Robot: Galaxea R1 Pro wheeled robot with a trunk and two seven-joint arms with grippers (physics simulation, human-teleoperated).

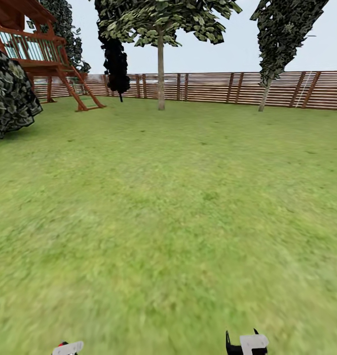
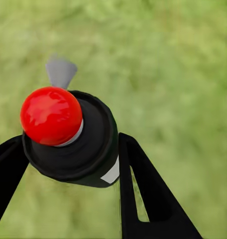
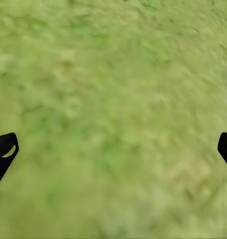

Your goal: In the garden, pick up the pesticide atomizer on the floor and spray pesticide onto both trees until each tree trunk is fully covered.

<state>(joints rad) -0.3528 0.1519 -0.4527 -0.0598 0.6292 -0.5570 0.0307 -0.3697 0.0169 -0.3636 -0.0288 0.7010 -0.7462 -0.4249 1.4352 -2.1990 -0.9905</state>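
In the left wrist view, the pesticide atomizer, a black body with a red round knob and a grey nozzle, sits between the black fingers of my left gripper, which is shut on it above the grass. In the head view my left gripper and right gripper show at the bottom edge. My right gripper is open over bare grass. Far ahead by the fence stands one tree with a straight pale trunk. A second tree has a leaning trunk to its right.
A wide green lawn stretches ahead to a brown slatted fence. A wooden play structure and a dark bush are at the far left. A near-black cypress stands left of the middle tree.
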